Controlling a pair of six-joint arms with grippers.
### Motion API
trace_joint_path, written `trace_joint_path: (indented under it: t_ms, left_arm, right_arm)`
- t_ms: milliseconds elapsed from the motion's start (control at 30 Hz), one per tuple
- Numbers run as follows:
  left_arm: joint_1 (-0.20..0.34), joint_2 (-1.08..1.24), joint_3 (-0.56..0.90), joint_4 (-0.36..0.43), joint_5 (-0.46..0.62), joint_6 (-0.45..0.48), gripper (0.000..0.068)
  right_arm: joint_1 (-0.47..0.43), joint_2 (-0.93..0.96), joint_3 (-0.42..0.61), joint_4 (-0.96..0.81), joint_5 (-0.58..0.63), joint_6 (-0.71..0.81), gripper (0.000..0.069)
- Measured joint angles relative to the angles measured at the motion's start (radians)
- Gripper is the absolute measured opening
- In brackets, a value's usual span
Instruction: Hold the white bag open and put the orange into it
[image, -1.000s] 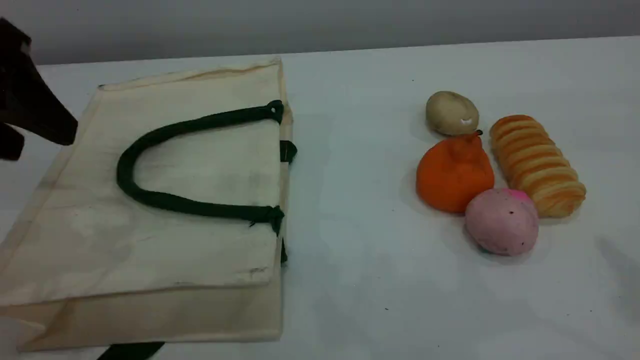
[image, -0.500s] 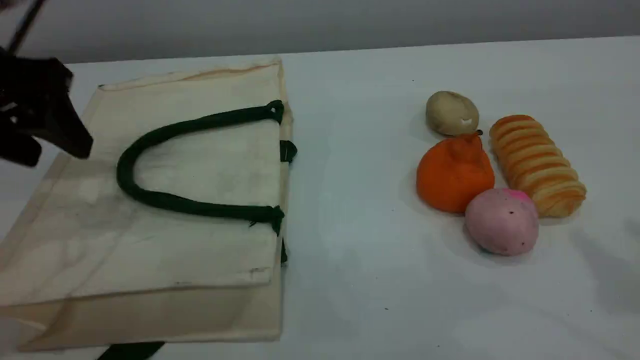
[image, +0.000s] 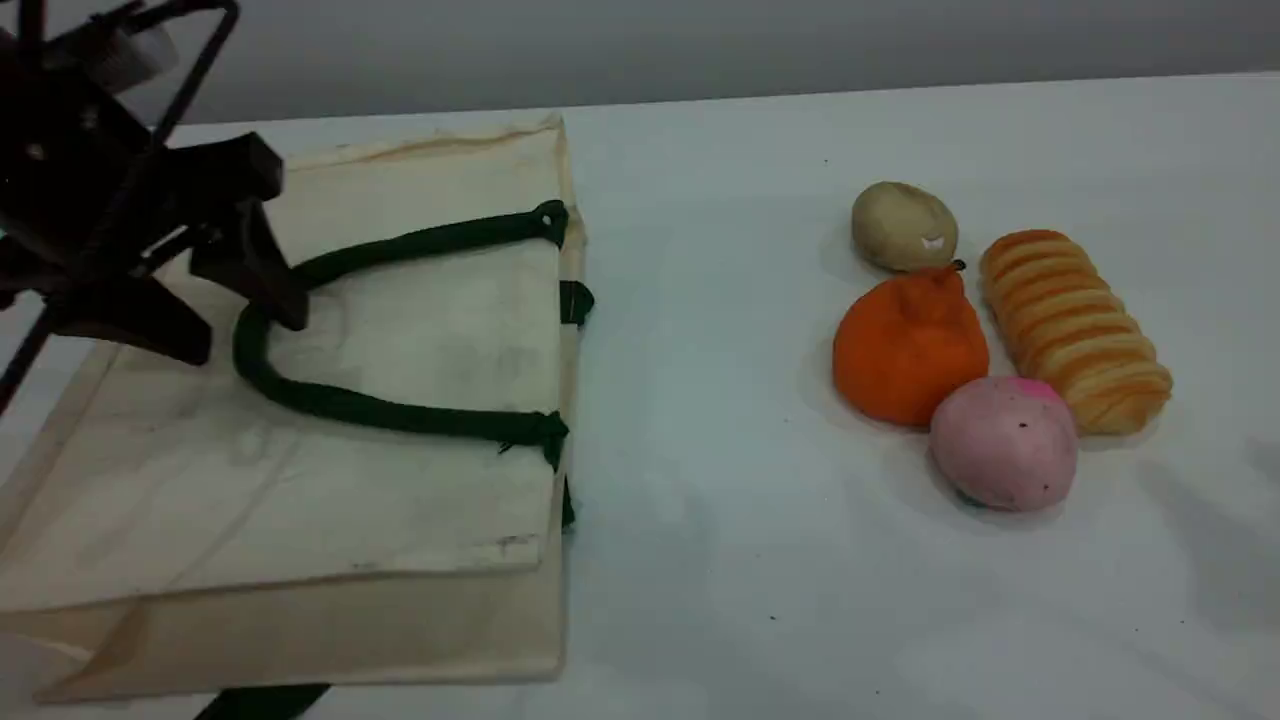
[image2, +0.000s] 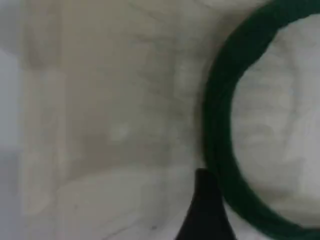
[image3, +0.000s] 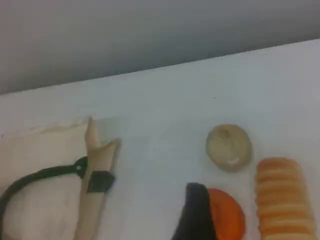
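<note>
The flat cream-white canvas bag (image: 400, 480) lies left on the white bench (image: 720, 300), left jaws open over its dark green rope handle (image: 380, 410). The round matte orange toy fruit (image: 905, 350) sits far right, untouched. The right jaws are open too.

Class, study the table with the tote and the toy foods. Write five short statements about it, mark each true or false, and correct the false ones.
1. The white bag lies flat on the table. True.
2. The orange is already inside the bag. False: the orange sits on the table to the right of the bag, among other toy foods.
3. The left hand is open over the bag, at its dark green rope handle. True.
4. The pink ball stands apart from everything. False: the pink ball lies against the orange and the bread loaf.
5. A beige toy lies beyond the orange. True.
</note>
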Motion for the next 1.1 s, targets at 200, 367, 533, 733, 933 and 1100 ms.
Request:
trace_joint_path:
  t_ms: [200, 367, 533, 733, 933, 1100]
  left_arm:
    - [-0.002, 0.023, -0.007, 0.001, 0.024, -0.039, 0.0470]
    - [-0.002, 0.023, -0.007, 0.054, 0.028, -0.090, 0.0470]
    - [-0.002, 0.023, -0.006, 0.081, 0.004, -0.122, 0.0470]
    - [-0.002, 0.023, -0.006, 0.072, -0.019, -0.124, 0.0470]
    - [-0.002, 0.070, -0.006, 0.070, -0.027, -0.172, 0.0470]
    - [-0.002, 0.136, -0.006, 0.064, -0.041, -0.182, 0.0460]
  right_arm:
    - [0.000, 0.000, 0.000, 0.000, 0.001, 0.000, 0.0540]
    - [0.000, 0.000, 0.000, 0.000, 0.002, -0.017, 0.0540]
    - [0.000, 0.000, 0.000, 0.000, 0.007, -0.024, 0.0540]
    - [0.000, 0.000, 0.000, 0.000, 0.011, -0.024, 0.0540]
    - [0.000, 0.000, 0.000, -0.001, 0.011, -0.024, 0.0540]
    - [0.000, 0.000, 0.000, -0.001, 0.011, -0.024, 0.0540]
